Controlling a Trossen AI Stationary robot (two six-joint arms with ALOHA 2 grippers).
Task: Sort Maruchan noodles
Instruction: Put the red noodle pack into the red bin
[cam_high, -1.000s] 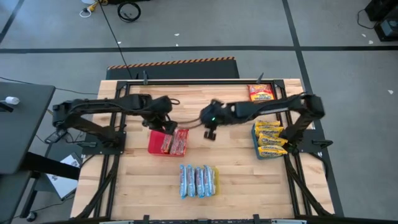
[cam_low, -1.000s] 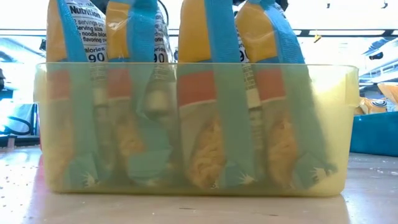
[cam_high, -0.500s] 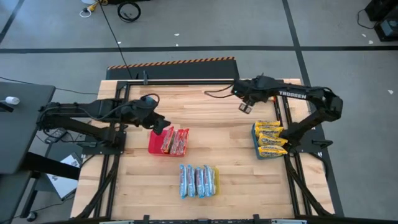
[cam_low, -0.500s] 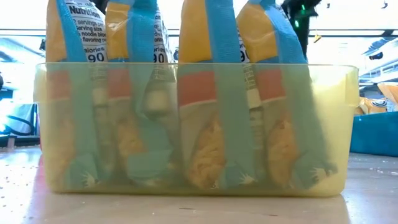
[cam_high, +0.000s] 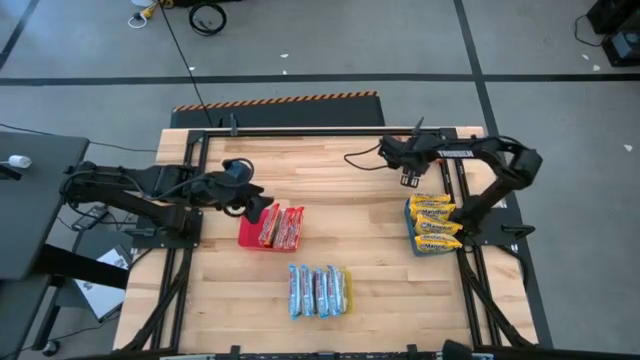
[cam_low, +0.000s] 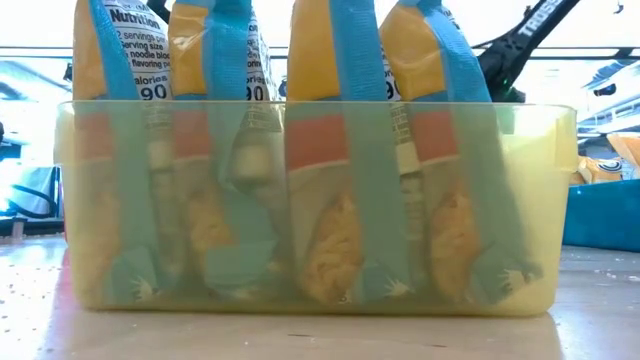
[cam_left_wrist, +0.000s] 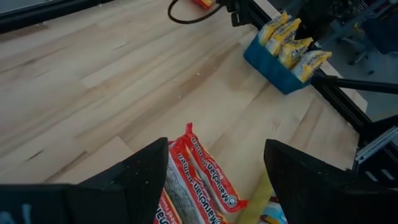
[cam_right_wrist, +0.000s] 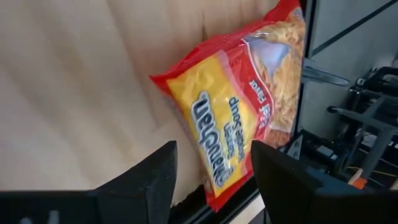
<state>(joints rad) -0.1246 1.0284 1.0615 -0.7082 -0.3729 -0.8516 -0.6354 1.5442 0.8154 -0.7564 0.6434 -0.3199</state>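
Observation:
My left gripper (cam_high: 260, 208) (cam_left_wrist: 216, 147) hangs open well above the red tray (cam_high: 246, 232), where red packets (cam_high: 282, 228) (cam_left_wrist: 199, 180) lie side by side. My right gripper (cam_high: 410, 179) (cam_right_wrist: 214, 149) is open near the table's far right corner. It is over a red packet with yellow print (cam_right_wrist: 231, 115) that lies flat on the wood and is mostly hidden under that arm in the high view. Yellow packets (cam_high: 433, 222) stand in the blue tray (cam_left_wrist: 264, 61). Blue-and-white packets (cam_high: 318, 291) (cam_low: 330, 50) stand upright in the yellow tray (cam_low: 545, 150).
The yellow tray sits at the table's near edge, right in front of the low camera, and blocks most of that view. The blue tray sits at the right edge beside the right arm's base. Bare wood (cam_high: 350, 190) lies between the red tray and the right gripper.
My right gripper has swung from the table's middle, beside the red tray, toward the far right corner and now stands over the lone red packet. My left arm has risen, with its gripper staying by the red tray.

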